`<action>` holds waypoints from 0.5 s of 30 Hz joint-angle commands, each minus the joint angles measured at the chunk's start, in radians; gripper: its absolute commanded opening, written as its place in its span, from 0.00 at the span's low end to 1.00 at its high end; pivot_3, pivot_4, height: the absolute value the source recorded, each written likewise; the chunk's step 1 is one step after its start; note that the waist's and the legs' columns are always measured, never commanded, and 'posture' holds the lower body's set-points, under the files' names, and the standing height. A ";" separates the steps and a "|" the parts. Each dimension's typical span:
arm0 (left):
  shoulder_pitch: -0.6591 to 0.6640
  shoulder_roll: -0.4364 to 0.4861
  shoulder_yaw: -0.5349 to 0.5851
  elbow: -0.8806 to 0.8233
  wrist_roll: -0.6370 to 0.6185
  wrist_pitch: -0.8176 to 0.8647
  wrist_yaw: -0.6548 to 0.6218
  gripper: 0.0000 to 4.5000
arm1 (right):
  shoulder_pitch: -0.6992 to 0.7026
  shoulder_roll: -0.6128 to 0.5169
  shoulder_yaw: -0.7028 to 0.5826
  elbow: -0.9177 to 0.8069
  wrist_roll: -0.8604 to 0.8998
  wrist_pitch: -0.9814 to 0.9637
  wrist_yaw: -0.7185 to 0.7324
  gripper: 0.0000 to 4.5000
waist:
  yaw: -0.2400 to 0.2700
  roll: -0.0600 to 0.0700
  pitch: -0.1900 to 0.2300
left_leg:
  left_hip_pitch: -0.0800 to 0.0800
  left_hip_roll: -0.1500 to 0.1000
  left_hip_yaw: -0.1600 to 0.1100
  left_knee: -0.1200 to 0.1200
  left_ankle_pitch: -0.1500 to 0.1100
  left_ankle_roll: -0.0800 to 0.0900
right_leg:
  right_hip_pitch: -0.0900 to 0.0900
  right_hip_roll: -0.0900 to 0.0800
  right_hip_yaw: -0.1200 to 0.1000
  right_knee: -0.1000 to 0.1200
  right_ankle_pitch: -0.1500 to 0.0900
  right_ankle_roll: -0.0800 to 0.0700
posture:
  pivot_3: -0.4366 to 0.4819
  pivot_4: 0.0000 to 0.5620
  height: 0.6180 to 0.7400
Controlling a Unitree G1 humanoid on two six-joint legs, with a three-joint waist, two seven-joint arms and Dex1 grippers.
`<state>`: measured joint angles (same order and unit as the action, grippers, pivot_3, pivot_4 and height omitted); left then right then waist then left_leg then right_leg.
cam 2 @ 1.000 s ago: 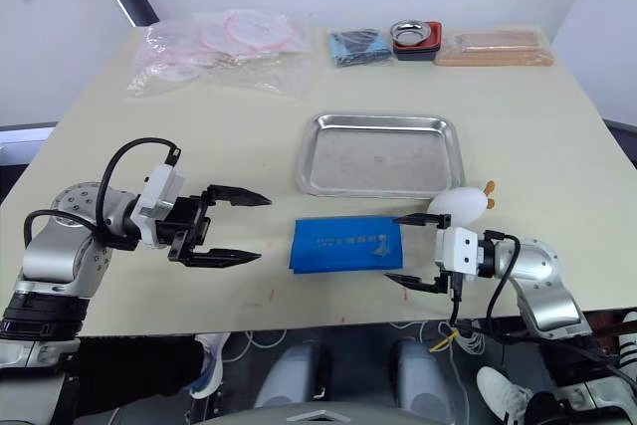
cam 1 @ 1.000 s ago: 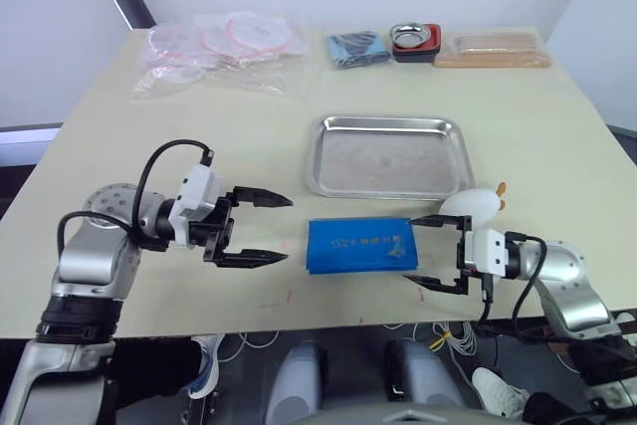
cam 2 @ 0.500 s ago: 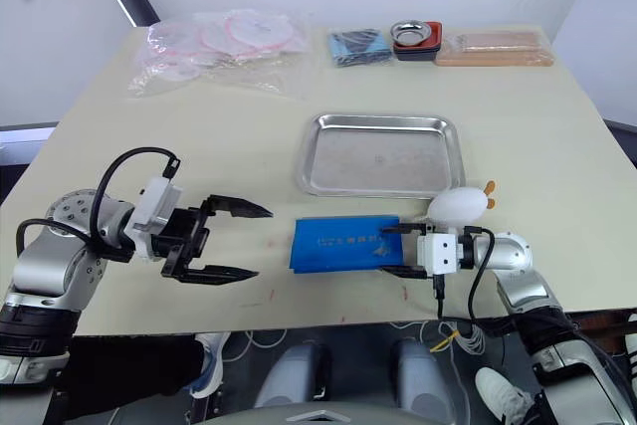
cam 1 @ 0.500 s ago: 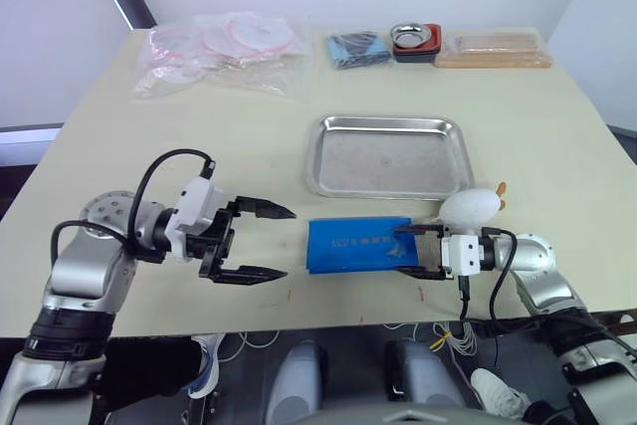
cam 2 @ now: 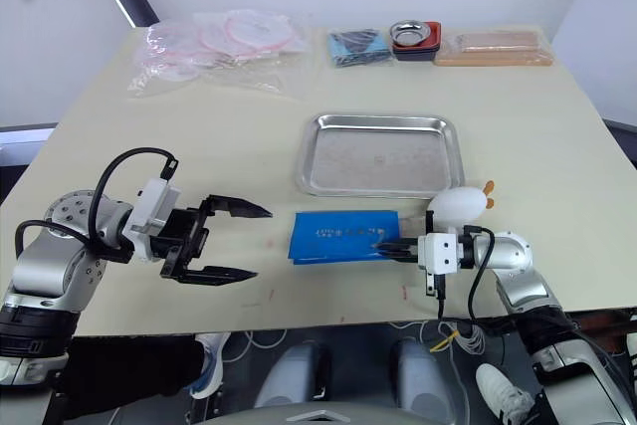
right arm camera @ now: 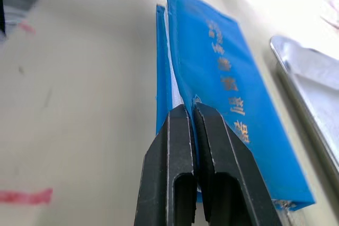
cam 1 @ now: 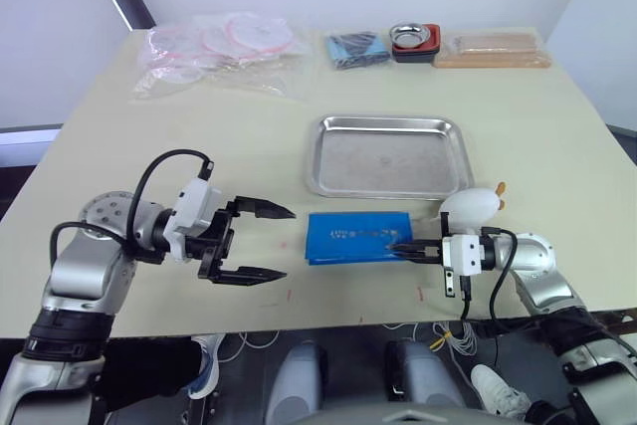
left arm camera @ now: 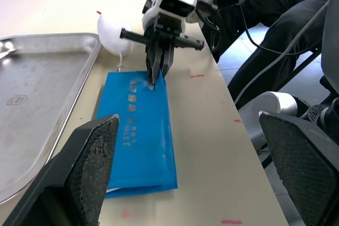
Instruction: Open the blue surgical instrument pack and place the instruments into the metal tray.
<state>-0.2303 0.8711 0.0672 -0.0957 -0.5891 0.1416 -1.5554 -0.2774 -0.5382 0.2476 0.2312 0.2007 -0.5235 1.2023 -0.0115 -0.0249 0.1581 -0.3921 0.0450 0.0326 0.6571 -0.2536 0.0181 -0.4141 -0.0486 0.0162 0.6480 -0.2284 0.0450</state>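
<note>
I have the right gripper pinched tight on the top flap of the blue surgical instrument pack, at the pack's right-hand edge. My right wrist view shows the two black fingers pressed together on that upper blue layer, with the pale lining and a second blue layer visible just beneath it. So I read this as a hold on one ply, not the whole bundle.

The pack lies flat on the table, just in front of the metal tray and clearly narrower than it. The tray is bare. A white duck-shaped toy sits at the tray's near right corner, just beside my right wrist.

My left gripper hangs spread wide, off the pack's left end and apart from it, holding nothing.

I judge the wrap to be thin, soft and light, so it should peel easily but may drag the whole pack along rather than unfold. The instruments inside are hidden from me. I expect them to be stiff and slippery, and loose once the wrap opens. I would pin the left end with the free gripper while the flap is drawn back.
</note>
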 commanded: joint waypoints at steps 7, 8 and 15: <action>-0.001 -0.017 0.006 -0.006 -0.015 -0.005 -0.015 1.00 | 0.062 -0.164 -0.052 -0.439 0.273 0.559 0.023 0.02 | 0.002 0.000 0.000 | -0.001 0.000 -0.001 0.002 0.000 0.000 | 0.000 0.000 -0.001 0.000 0.000 0.000 | 0.48 0.27 1.00; -0.003 -0.017 0.005 -0.004 -0.017 -0.002 -0.017 1.00 | 0.062 -0.177 -0.059 -0.461 0.300 0.600 0.031 0.02 | 0.001 0.000 0.000 | -0.001 0.000 -0.001 0.003 0.000 0.000 | 0.000 0.000 -0.001 0.001 0.000 0.000 | 0.48 0.27 1.00; -0.021 -0.031 -0.009 0.009 -0.003 -0.029 -0.034 1.00 | 0.016 -0.247 -0.081 -0.497 0.458 0.931 0.065 0.02 | 0.002 0.000 0.000 | -0.002 0.000 -0.001 0.008 0.000 0.000 | 0.000 0.000 -0.001 0.004 -0.002 -0.003 | 0.48 0.27 1.00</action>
<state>-0.2384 0.8395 0.0625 -0.0847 -0.5891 0.1347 -1.5551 -0.2429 -0.7766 0.1884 -0.2531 0.6226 0.3642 1.2517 -0.0096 -0.0251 0.1582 -0.3948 0.0451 0.0312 0.6653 -0.2538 0.0182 -0.4140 -0.0488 0.0149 0.6516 -0.2305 0.0418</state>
